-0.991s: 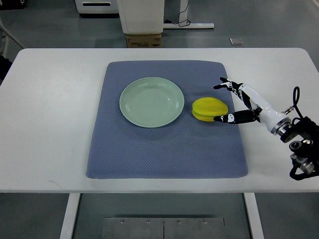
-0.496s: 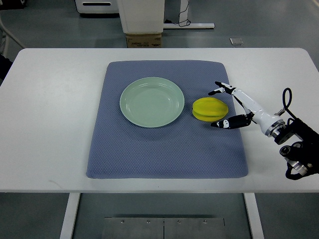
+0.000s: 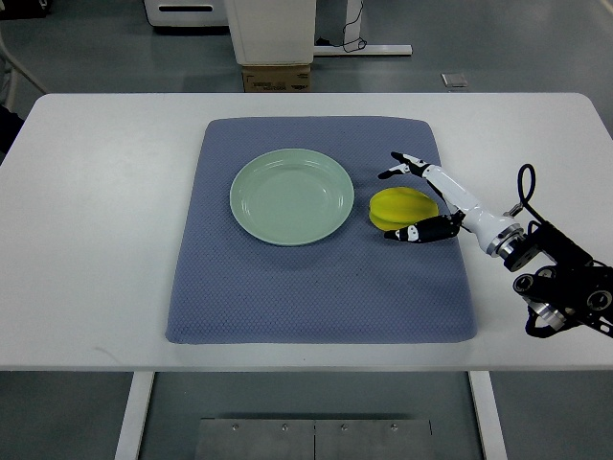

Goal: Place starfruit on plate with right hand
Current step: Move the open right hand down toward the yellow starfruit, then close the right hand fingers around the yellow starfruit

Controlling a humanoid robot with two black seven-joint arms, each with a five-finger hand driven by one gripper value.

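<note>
Fingers (image 3: 400,165) on my right hand (image 3: 421,196) spread around starfruit (image 3: 400,207), beside plate (image 3: 291,195) on mat (image 3: 316,278).

White right hand (image 3: 428,195), seemingly black fingertips

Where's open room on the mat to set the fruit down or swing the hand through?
Free: the plate itself, and the blue mat in front of and left of it. Crowded: the narrow gap right of the plate, where the starfruit lies with the right hand open around it.
</note>
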